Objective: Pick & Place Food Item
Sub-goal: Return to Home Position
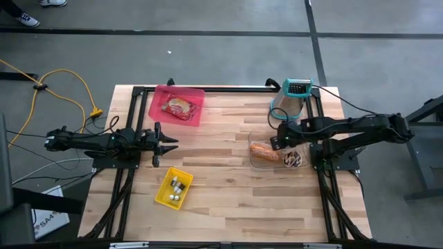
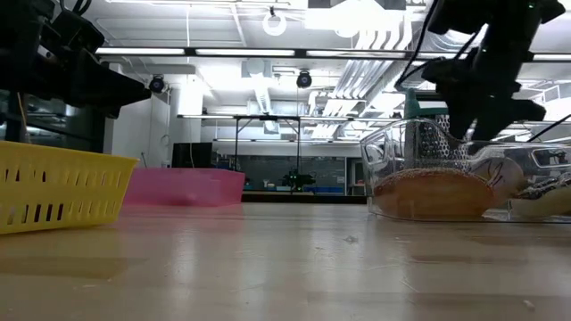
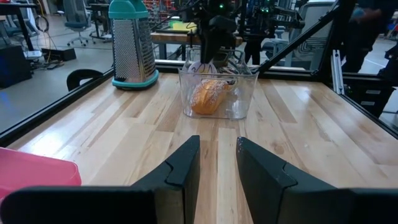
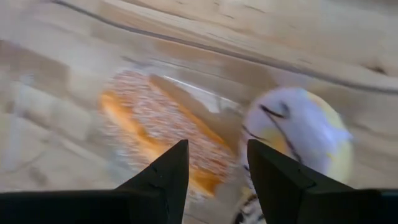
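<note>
Right claw: (image 1: 281,137) hung over the transparent bin (image 1: 252,163), fingers parted and released, holding nothing (image 4: 214,165).
Left claw: (image 1: 166,145) waited near the table's left edge, pointing toward the middle, fingers apart and empty (image 3: 217,162).
Transparent bin: stood on the table (image 1: 221,207) close to the right edge, about midway along it.
Brown donut: (image 1: 264,151) lay inside the transparent bin, at the end nearer the table's middle; sprinkled on top in the right wrist view (image 4: 155,130).
Violet donut: (image 4: 298,130) lay in the same bin beside the brown donut, pale violet with a yellow rim.
Black donut: (image 1: 293,161) lay in the bin's end nearest the right edge.
Grater: (image 1: 294,93) stood upright at the far right corner, teal-topped, apart from the bin.
Pink bin: (image 1: 160,97) sat at the far edge, left of centre, with a reddish food item (image 1: 178,106) in it.
Yellow basket: (image 1: 187,177) sat toward the near edge on the left half, with small pale items inside.
</note>
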Controlling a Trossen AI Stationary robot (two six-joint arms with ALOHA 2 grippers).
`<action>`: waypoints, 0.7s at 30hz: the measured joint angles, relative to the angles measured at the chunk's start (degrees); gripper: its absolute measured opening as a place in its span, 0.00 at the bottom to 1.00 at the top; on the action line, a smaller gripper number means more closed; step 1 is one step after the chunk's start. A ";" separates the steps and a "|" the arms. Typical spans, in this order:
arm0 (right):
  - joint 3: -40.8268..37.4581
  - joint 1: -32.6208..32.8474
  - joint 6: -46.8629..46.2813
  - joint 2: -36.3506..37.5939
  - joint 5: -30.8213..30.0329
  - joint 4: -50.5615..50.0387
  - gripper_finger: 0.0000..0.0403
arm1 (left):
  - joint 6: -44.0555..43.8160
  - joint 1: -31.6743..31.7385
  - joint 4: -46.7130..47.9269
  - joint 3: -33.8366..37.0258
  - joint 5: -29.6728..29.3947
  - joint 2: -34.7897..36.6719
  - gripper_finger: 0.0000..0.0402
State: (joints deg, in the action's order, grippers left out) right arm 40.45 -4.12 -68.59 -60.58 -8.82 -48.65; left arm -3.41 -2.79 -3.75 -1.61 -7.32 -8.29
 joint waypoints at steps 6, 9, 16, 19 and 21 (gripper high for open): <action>0.00 0.00 6.03 0.00 -0.02 6.22 0.38 | 0.01 -0.01 0.00 0.00 -0.01 0.00 0.25; 0.00 0.15 9.69 0.04 -0.24 8.38 0.38 | 0.01 -0.01 0.00 -0.02 0.00 0.00 0.25; 0.00 2.76 21.74 1.68 -3.19 13.36 0.38 | 0.01 -0.01 0.00 -0.02 0.01 0.00 0.25; 0.00 4.12 27.12 2.88 -3.69 14.88 0.38 | 0.00 -0.01 0.02 0.00 0.00 0.01 0.25; 0.00 5.22 30.57 3.68 -3.69 15.15 0.38 | 0.00 0.00 0.00 -0.02 0.00 0.01 0.25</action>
State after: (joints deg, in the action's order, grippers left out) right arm 40.45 1.10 -38.02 -56.90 -12.51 -33.50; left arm -3.41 -2.80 -3.75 -1.63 -7.32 -8.28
